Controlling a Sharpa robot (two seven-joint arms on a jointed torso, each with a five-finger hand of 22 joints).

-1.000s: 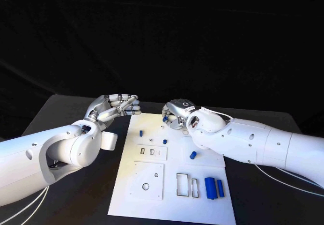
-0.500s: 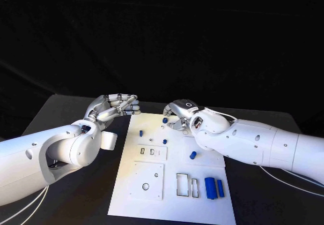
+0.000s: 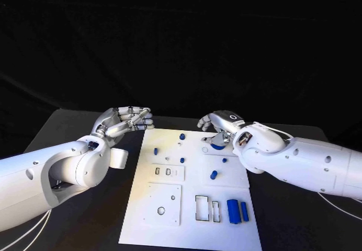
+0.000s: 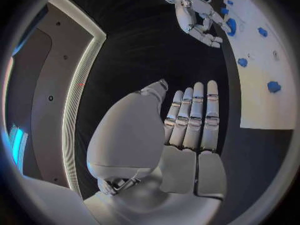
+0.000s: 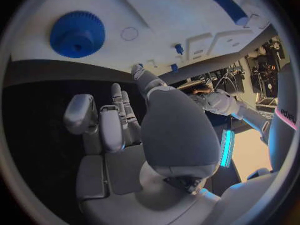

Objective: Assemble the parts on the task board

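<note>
Right hand [image 3: 220,127] hovering with fingers apart, holding nothing, blue gear [image 5: 77,34] just beyond fingertips, probably for picking. Left hand [image 3: 124,121] empty, fingers straight together, beside white board [image 3: 192,209].

Lab: black-draped robot test table [image 3: 68,125]

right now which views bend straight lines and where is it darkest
Both wrist views bend lines: the task board edge curves in the right wrist view, and a pale wall strip bows in the left wrist view. The head view keeps the board straight, and its black backdrop is darkest.
</note>
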